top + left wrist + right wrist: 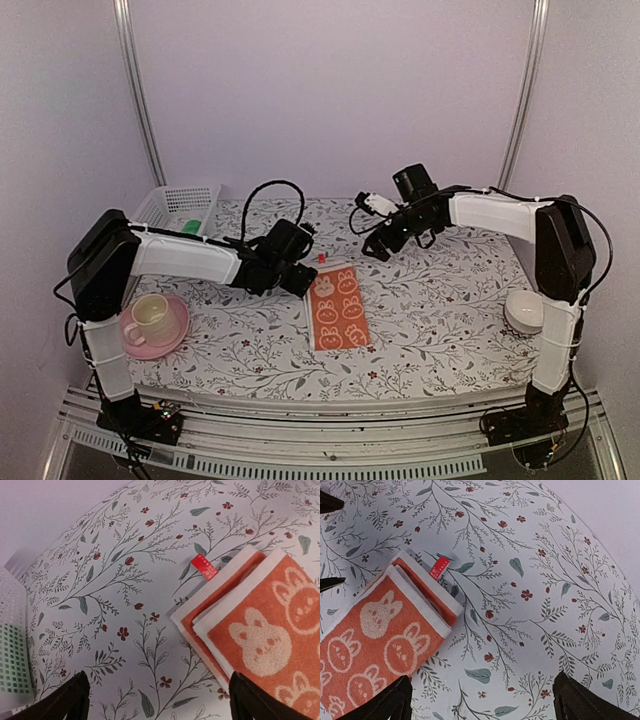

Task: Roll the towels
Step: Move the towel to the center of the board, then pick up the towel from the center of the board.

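The orange-red towel (338,308) with white bunny figures lies folded into a long strip mid-table, its red tag (323,258) at the far end. It also shows in the left wrist view (265,630) and the right wrist view (375,635). The green towel (192,227) lies in the white basket (178,205); its green shows through the mesh in the left wrist view (12,675). My left gripper (300,280) hovers open and empty just left of the orange towel's far end (160,705). My right gripper (378,245) hovers open and empty behind and right of it (482,705).
A cream cup on a pink saucer (152,322) stands at the near left. A white bowl (524,310) sits at the right edge beside the right arm. The basket stands at the back left. A floral cloth (440,300) covers the table.
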`<state>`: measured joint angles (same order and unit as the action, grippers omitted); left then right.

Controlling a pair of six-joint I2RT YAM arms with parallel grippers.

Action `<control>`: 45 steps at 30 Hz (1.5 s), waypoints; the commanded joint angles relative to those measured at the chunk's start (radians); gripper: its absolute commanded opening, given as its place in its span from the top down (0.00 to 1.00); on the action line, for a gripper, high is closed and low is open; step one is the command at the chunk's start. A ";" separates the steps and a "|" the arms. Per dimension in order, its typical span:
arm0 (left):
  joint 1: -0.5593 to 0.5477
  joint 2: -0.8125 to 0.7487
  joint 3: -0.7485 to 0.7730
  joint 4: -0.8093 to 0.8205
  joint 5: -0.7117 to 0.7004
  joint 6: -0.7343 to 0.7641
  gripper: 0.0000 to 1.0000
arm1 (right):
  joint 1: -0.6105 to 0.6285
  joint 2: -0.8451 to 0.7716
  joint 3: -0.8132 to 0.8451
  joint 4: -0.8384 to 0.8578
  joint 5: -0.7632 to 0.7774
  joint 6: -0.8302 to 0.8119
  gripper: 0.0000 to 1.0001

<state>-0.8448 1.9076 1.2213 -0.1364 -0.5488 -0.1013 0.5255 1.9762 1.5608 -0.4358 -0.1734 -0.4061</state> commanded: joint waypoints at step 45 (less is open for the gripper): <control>-0.251 -0.048 -0.272 0.315 0.329 0.894 0.24 | -0.147 -0.310 -0.066 -0.050 -0.060 -0.048 0.01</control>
<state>-1.0855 1.7916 0.8860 0.2874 -0.2638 0.7189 0.4408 1.7294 1.5799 -0.4629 -0.1444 -0.4839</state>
